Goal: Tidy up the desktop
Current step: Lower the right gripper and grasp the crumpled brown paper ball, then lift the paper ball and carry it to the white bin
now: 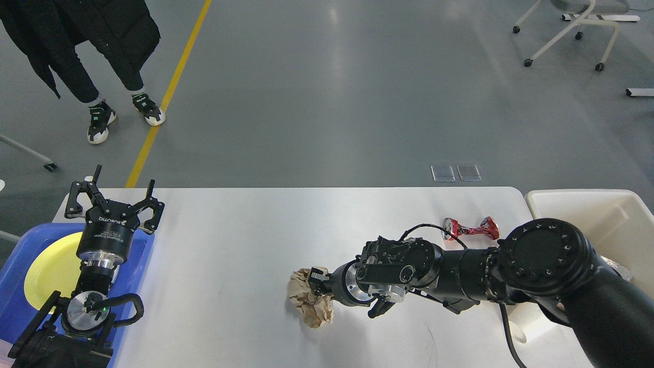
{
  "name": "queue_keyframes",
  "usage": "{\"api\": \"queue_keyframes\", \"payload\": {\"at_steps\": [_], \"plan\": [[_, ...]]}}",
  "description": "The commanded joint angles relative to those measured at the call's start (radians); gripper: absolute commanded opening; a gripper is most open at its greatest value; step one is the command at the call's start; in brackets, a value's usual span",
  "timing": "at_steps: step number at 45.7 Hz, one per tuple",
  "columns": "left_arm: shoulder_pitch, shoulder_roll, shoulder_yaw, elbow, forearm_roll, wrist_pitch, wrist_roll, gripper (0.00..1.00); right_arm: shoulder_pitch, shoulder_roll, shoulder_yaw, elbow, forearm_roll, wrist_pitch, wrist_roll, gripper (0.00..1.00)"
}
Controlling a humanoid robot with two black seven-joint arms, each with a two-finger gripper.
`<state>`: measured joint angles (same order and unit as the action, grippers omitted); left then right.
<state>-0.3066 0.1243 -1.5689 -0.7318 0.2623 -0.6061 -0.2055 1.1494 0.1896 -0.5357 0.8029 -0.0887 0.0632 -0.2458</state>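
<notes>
White, smooth desktop (pixel 245 240) with rounded corners bears crumpled paper (pixel 306 301).

Bright even overhead light, sheen on desktop (pixel 245 230), glare streaks on floor (pixel 332 76), sharp focus

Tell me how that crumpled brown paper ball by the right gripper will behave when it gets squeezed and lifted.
The crumpled brown paper ball looks loosely wadded, so it will probably compress rather than resist. It is likely very light for its bulk. Its irregular folds suggest it will not roll far on the desktop, though the right gripper could nudge it sideways.
</notes>
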Motion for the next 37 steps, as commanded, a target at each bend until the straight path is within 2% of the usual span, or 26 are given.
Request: {"api": "queue_keyframes", "payload": {"at_steps": [1, 8, 15, 19, 27, 32, 37], "plan": [[0.0, 0.0, 0.0, 0.0, 0.0, 0.0, 0.0, 0.96, 0.0, -0.002, 0.003, -0.01, 0.024, -0.002, -0.001, 0.0], [0.0, 0.0, 0.0, 0.0, 0.0, 0.0, 0.0, 0.96, 0.015, -0.007, -0.001, -0.005, 0.125, 0.003, -0.001, 0.0], [0.0, 0.0, 0.001, 0.0, 0.0, 0.0, 0.0, 0.96, 0.041, -0.036, -0.012, 0.009, 0.13, 0.02, -0.004, 0.0], [0.0, 0.0, 0.001, 0.0, 0.0, 0.0, 0.0, 0.96, 0.078, -0.077, -0.024, 0.071, 0.13, 0.035, -0.006, 0.0], [0.0, 0.0, 0.0, 0.0, 0.0, 0.0, 0.0, 0.96, 0.252, -0.203, -0.147, 0.252, 0.158, 0.087, -0.004, 0.0], [0.0, 0.0, 0.001, 0.0, 0.0, 0.0, 0.0, 0.96, 0.439, -0.248, -0.308, 0.386, 0.175, 0.131, -0.004, 0.0], [0.0, 0.0, 0.0, 0.0, 0.0, 0.0, 0.0, 0.96, 0.602, -0.3, -0.382, 0.49, 0.178, 0.203, -0.001, 0.0]]}}
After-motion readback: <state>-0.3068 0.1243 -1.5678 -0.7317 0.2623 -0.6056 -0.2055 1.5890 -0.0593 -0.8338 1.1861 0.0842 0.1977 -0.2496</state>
